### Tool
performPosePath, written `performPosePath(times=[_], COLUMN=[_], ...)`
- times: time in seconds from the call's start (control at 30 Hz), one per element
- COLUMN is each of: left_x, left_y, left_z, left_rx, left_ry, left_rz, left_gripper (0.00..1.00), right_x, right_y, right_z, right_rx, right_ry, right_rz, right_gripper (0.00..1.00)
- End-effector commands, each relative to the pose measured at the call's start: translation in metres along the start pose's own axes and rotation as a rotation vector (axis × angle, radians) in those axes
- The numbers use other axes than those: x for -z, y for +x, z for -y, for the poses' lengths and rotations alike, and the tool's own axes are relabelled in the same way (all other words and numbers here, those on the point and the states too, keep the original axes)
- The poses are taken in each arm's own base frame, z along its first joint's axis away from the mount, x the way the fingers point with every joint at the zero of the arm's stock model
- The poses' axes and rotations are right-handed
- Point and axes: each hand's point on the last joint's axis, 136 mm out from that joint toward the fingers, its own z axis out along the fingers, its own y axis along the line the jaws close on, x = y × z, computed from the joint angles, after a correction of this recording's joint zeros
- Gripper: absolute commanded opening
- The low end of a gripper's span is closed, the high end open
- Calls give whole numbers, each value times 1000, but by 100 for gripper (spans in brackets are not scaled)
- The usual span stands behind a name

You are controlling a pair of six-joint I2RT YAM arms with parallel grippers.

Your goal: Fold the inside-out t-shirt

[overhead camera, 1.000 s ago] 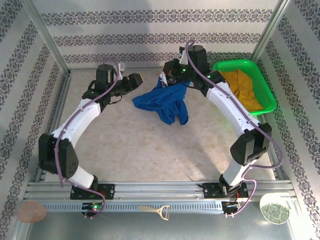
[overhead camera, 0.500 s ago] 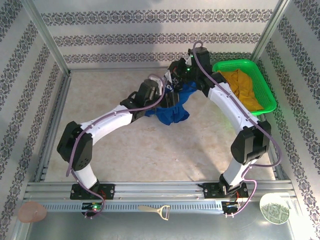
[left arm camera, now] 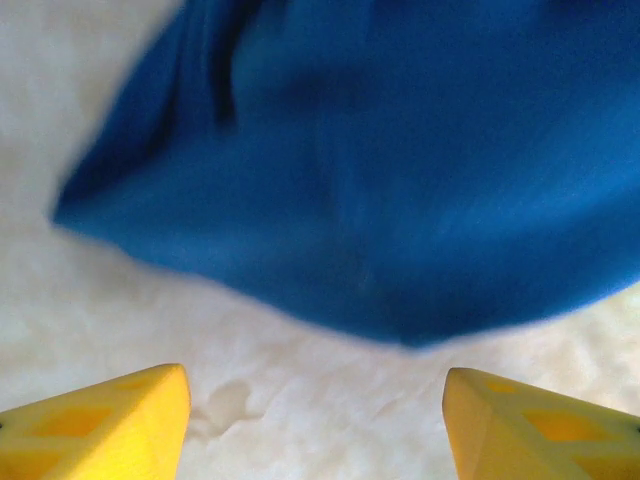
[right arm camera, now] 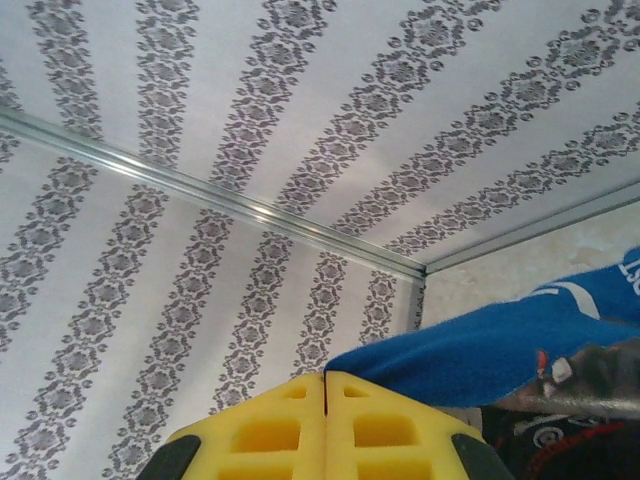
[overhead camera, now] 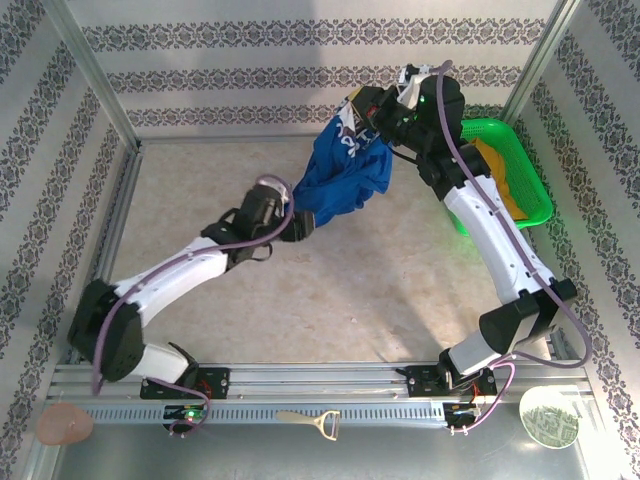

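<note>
- Right fingers (right arm camera: 318, 392), pressed shut, grip the inside-out t-shirt (overhead camera: 340, 180), which hangs bunched above the far side of the bench (overhead camera: 330, 290).
- Left fingers (left arm camera: 130, 410) stand apart, empty, just below its drooping hem.

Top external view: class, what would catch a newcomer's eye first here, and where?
The royal-blue t-shirt hangs bunched at the far middle, pinched by the shut right tool above it. The open left tool faces its lower edge, and a green basket holding a mustard garment stands at the far right.
</note>
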Motion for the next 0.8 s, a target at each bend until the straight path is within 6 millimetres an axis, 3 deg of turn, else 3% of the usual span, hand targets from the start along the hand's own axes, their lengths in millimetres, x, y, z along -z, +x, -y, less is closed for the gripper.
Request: performPosePath(times=[0.0, 0.1, 0.2, 0.4, 0.63, 0.77], left_x=[49, 55, 35, -3, -24, -31], left_y=[-59, -94, -109, -103, -105, -117], left_z=[41, 71, 82, 83, 73, 71], left_rx=[-128, -126, -104, -33, 91, 153], left_ry=[83, 169, 196, 260, 328, 391], left_rz=[126, 192, 200, 171, 188, 222], left_gripper=[70, 72, 73, 74, 74, 67], right_x=[11, 7, 7, 15, 16, 17], right_y=[-7, 1, 7, 12, 16, 16], right_z=[-27, -16, -10, -7, -8, -11], right_rx=[28, 13, 6, 1, -16, -19], right_ry=[-76, -66, -67, -61, -69, -78], right_rz=[12, -14, -34, -45, -58, -62], right_gripper=[0, 0, 0, 0, 0, 0])
